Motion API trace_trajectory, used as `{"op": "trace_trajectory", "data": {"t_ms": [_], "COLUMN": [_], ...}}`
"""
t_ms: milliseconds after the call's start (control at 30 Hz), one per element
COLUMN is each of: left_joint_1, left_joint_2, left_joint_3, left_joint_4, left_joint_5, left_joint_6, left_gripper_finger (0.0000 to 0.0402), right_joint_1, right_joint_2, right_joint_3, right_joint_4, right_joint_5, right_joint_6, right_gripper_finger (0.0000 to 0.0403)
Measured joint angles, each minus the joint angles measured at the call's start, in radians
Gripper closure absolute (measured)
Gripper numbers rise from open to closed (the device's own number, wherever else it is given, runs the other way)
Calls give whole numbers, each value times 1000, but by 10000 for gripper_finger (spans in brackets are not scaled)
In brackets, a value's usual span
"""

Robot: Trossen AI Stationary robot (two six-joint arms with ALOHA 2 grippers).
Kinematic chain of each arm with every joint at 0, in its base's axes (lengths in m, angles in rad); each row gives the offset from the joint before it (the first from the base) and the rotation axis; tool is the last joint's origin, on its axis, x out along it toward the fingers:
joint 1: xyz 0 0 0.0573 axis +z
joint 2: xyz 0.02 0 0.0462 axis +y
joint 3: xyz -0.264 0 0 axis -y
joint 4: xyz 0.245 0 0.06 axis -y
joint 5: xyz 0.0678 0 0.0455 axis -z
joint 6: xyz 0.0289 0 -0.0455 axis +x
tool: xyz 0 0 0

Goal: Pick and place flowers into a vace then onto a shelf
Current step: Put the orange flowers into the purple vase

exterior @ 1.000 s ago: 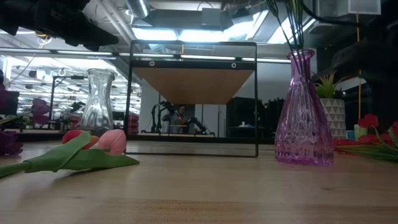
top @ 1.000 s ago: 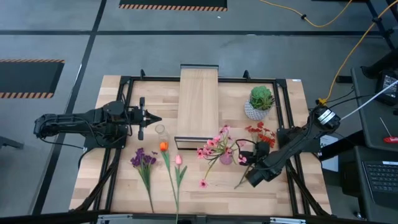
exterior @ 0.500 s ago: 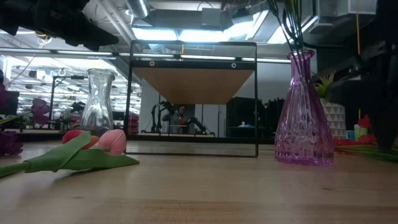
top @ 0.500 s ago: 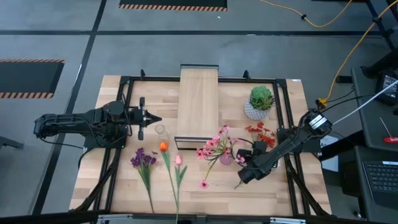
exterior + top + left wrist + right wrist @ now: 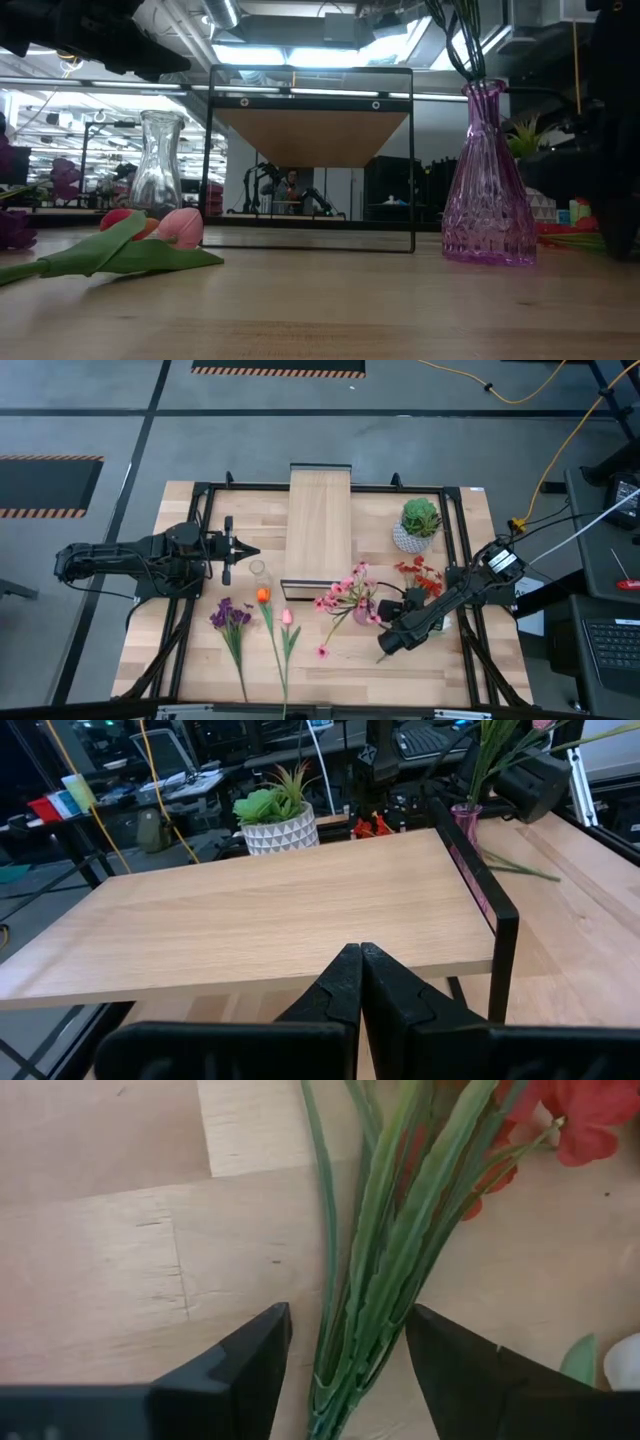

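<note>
Green, limp plastic stems of the red-bloomed flowers [image 5: 385, 1270] lie between the right gripper's [image 5: 345, 1345] open jaws; grip mid-bundle. Left gripper [image 5: 360, 982] waits, jaws closed.

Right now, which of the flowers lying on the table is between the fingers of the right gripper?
The red blooms: their green stems lie between the open fingers of the right gripper. The purple cluster and both tulips lie far off, near the left side.
</note>
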Motion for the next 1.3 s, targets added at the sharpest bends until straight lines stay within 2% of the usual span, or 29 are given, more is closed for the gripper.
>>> {"op": "trace_trajectory", "data": {"t_ms": [400, 900, 1033, 1300], "left_joint_1": [0, 0, 0, 0], "left_joint_2": [0, 0, 0, 0], "left_joint_3": [0, 0, 0, 0], "left_joint_4": [0, 0, 0, 0], "left_joint_5": [0, 0, 0, 0], "left_joint_6": [0, 0, 0, 0], "left_gripper_finger": [398, 398, 398, 398], "right_joint_1": [-2, 29, 32, 64], "right_joint_2": [2, 7, -5, -94], "right_joint_3": [-2, 17, 44, 48], "right_joint_4": [28, 5, -29, -96], "right_joint_5": [22, 29, -14, 11], "right_joint_6": [-13, -31, -34, -32], "right_gripper_finger": [260, 388, 393, 393]}}
